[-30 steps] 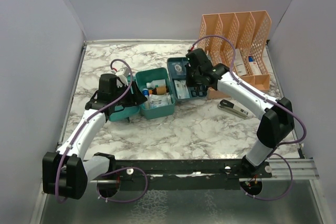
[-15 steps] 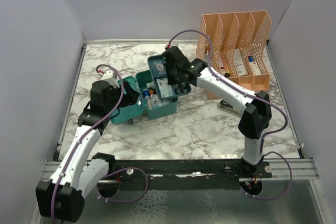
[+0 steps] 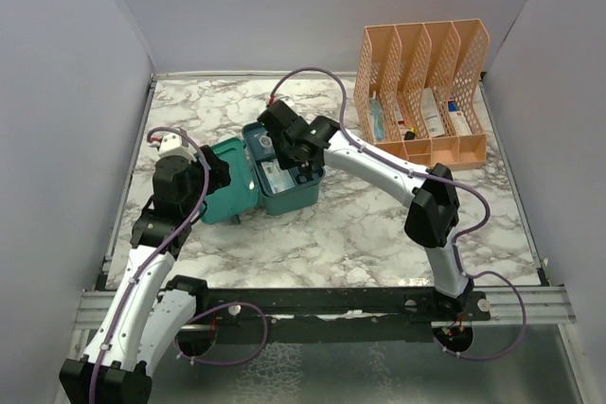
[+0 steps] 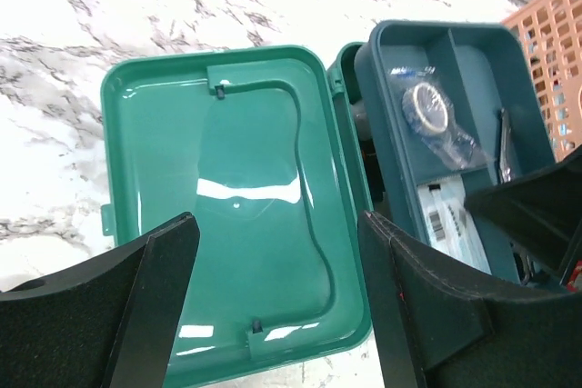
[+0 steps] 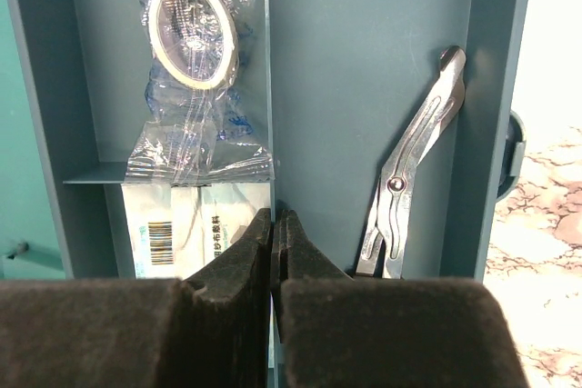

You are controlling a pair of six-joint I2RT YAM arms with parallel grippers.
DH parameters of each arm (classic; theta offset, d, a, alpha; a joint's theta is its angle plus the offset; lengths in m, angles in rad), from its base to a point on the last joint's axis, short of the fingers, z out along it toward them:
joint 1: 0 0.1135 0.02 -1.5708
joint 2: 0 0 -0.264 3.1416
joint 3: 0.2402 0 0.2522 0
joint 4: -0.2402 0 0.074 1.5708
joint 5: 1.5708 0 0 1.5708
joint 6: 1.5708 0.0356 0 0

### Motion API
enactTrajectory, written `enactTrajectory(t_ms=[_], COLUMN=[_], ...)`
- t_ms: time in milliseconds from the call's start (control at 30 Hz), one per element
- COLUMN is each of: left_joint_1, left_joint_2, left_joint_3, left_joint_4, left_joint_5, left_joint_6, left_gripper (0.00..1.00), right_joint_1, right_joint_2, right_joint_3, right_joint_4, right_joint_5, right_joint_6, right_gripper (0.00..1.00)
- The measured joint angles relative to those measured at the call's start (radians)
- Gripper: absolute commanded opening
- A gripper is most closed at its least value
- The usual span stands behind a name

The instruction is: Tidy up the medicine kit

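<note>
Right gripper point(image 5: 275, 220): jaws pressed together on the central divider point(image 5: 269, 88) of the insert tray point(image 5: 364, 61), pinching that thin wall from either side. The grip sits around the middle of the divider, and the wall runs straight away from the fingers.

Tray load: a bagged tape roll point(image 5: 193, 32) in the far left compartment, a white barcoded packet point(image 5: 182, 224) below it, and a metal tool point(image 5: 414, 179) leaning on the right wall.

Tray relative to the medicine kit point(image 3: 294, 198): in the top view it hangs over the far-left part of the open base. Its long axis runs roughly along the base's but looks slightly skewed. Seated or not, cannot tell. My read is that it rides above the rim, so the coming move is a small shift toward the near right, squaring up, then down.

Lid point(image 4: 227, 197): flat on the marble table point(image 3: 379, 224), inner face up, hinged to the left side of the base.

Left gripper point(image 4: 277, 224): fingers spread wide, holding nothing, hovering over the lid. The left arm is nearer the lid, so closing likely falls to it.
</note>
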Motion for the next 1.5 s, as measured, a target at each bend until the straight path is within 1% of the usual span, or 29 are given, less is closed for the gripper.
enactTrajectory(t_ms=[233,433,667,1033,1500], left_joint_1=[0.000,0.000,0.000,0.000,0.000], left_joint_2=[-0.063,-0.065,-0.065,-0.065,-0.064], left_joint_3=[-0.003,-0.006,-0.007,-0.008,-0.011], left_joint_4=[-0.010,-0.013,-0.014,-0.014,-0.015], left_joint_5=[-0.061,-0.070,-0.071,-0.073,-0.073], left_joint_6=[-0.014,-0.015,-0.015,-0.015,-0.015], left_gripper=[0.74,0.74,0.74,0.74,0.76], right_joint_1=[0.018,0.020,0.020,0.024,0.024], right_joint_2=[0.011,0.011,0.032,0.073,0.073], right_joint_3=[0.003,-0.005,0.013,0.022,-0.005], right_joint_4=[-0.029,-0.026,-0.017,0.002,0.026], right_joint_5=[0.014,0.054,0.089,0.077,0.063], right_joint_6=[0.035,0.071,0.074,0.071,0.071], right_gripper=[0.01,0.01,0.01,0.01,0.01])
